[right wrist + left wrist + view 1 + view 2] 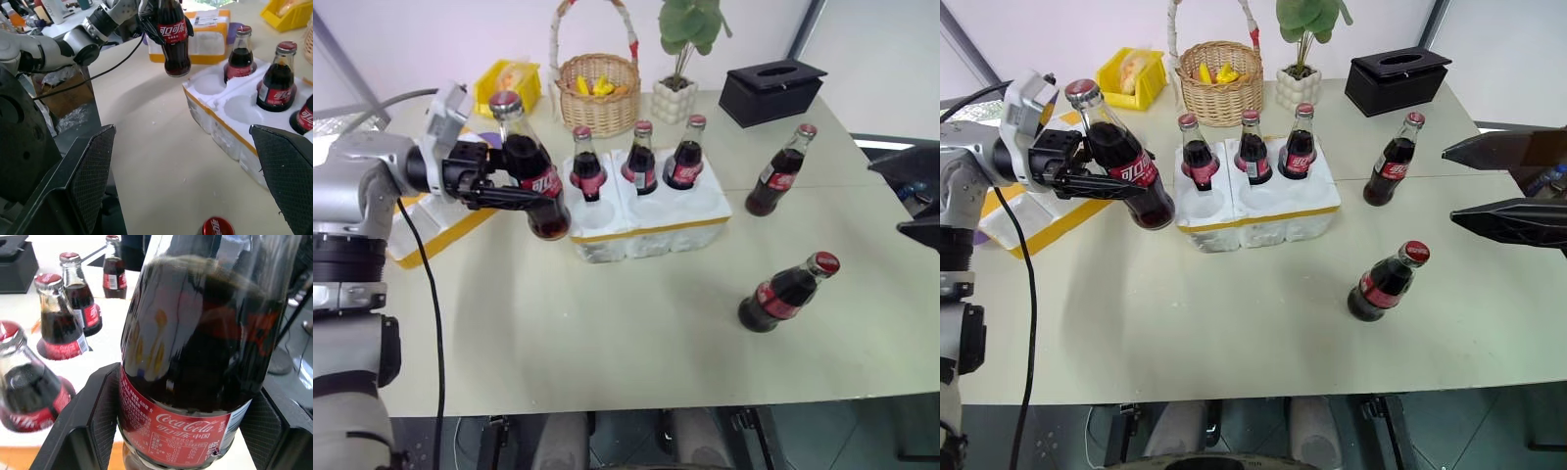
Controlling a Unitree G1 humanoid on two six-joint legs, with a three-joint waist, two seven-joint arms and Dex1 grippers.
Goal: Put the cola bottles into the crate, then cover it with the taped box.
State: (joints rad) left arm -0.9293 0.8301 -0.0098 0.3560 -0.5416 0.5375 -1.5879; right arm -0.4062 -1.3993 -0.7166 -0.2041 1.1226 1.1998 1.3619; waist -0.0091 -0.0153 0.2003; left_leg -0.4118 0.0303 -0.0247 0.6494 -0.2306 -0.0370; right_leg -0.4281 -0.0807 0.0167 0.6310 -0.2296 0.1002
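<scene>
taped box (pixel 431 220) mostly hidden behind left arm, basket handle (pixel 592 20) cropped

three bottles (pixel 639 157) in crate (pixel 651 220), basket (pixel 598 93) behind

The left arm reaches in from the robot's left side, forearm roughly level, wrist turned so the left gripper (pixel 1111 181) points across toward the right. Its two black fingers (pixel 98 406) are clamped on either side of a cola bottle (pixel 1121 157), held clear of the table, slightly tilted. The right gripper (pixel 1508 186) comes in from the right, pointing left, jaws spread wide with nothing between them; its arm is, I think, raised.
</scene>
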